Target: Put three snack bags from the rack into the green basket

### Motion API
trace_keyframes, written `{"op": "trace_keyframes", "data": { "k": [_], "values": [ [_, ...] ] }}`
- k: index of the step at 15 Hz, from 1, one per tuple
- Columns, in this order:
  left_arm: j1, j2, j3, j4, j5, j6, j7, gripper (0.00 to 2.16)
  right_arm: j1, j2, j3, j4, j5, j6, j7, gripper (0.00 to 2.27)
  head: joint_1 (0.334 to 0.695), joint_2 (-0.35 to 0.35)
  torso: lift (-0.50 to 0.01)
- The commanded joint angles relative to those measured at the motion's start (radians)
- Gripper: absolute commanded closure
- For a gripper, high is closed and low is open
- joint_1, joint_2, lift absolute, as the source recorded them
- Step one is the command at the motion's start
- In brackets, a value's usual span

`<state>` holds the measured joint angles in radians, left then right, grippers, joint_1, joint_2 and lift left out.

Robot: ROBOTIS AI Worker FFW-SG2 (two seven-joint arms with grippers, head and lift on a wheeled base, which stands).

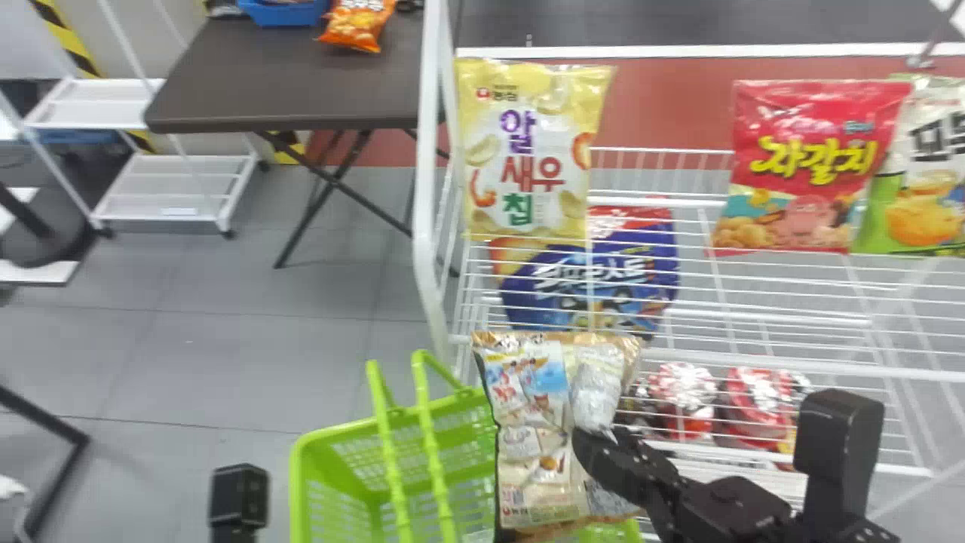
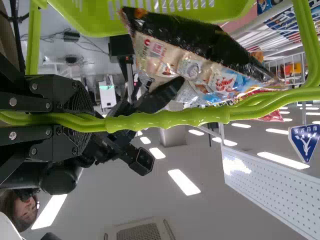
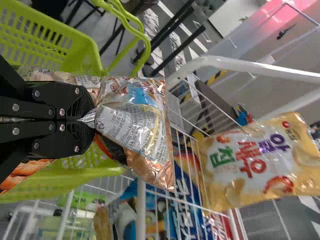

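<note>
Holding a brown-and-cream foil snack bag (image 1: 528, 445), roughly upright, in the black two-fingered right gripper (image 1: 595, 441). Clamped tight on silvery foil at the bag's side. Positioned over the right side of a bright green slotted plastic basket (image 1: 297, 490), near the front left corner of the white wire rack (image 1: 426, 188). Seen at the head view's bottom edge: part of the black left gripper (image 1: 239, 498). Closed, in its own wrist view, around the basket's slim green handles (image 1: 391, 460).

Noted at the rack's left end: a yellow-and-white snack bag (image 1: 528, 151), upright. Recorded farther right: a red bag (image 1: 814, 166), overlapping a white-and-green bag (image 1: 931, 166). Observed through the wires, lower down: a blue-and-purple bag (image 1: 595, 290) and red-and-white packs (image 1: 682, 392). Logged near the far edge of the dark folding table (image 1: 226, 83): an orange snack bag (image 1: 358, 26), beside a blue bin (image 1: 279, 13).
</note>
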<state>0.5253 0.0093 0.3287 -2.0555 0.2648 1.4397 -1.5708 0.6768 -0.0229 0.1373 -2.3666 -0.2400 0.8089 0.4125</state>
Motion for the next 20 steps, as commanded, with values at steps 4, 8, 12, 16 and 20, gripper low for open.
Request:
{"op": "trace_keyframes", "data": {
  "k": [4, 8, 12, 16, 20],
  "values": [
    [-0.001, 0.001, 0.004, -0.003, 0.002, -0.001, -0.010, 2.15, -0.075, -0.057, 0.157, 0.113, 0.034, 0.003, -0.075, 0.00, 0.695, 0.305, 0.000],
    [-0.002, 0.001, 0.009, 0.002, 0.005, -0.001, -0.010, 2.15, -0.077, -0.060, 0.091, 0.105, -0.036, 0.000, -0.069, 0.05, 0.695, 0.332, 0.000],
    [-0.008, 0.001, 0.010, 0.017, 0.007, -0.001, -0.010, 2.15, -0.077, -0.060, -0.015, 0.084, -0.154, 0.049, -0.035, 0.05, 0.695, 0.273, 0.000],
    [-0.013, 0.003, 0.010, 0.021, 0.007, -0.001, -0.010, 2.15, -0.102, -0.048, -0.099, 0.082, -0.185, 0.003, -0.014, 0.06, 0.695, 0.220, 0.000],
    [-0.010, 0.004, 0.013, 0.021, 0.011, -0.001, -0.010, 2.15, -0.330, -0.042, -0.219, 0.193, -0.147, -0.039, -0.090, 0.06, 0.695, 0.065, 0.000]
  ]
}}
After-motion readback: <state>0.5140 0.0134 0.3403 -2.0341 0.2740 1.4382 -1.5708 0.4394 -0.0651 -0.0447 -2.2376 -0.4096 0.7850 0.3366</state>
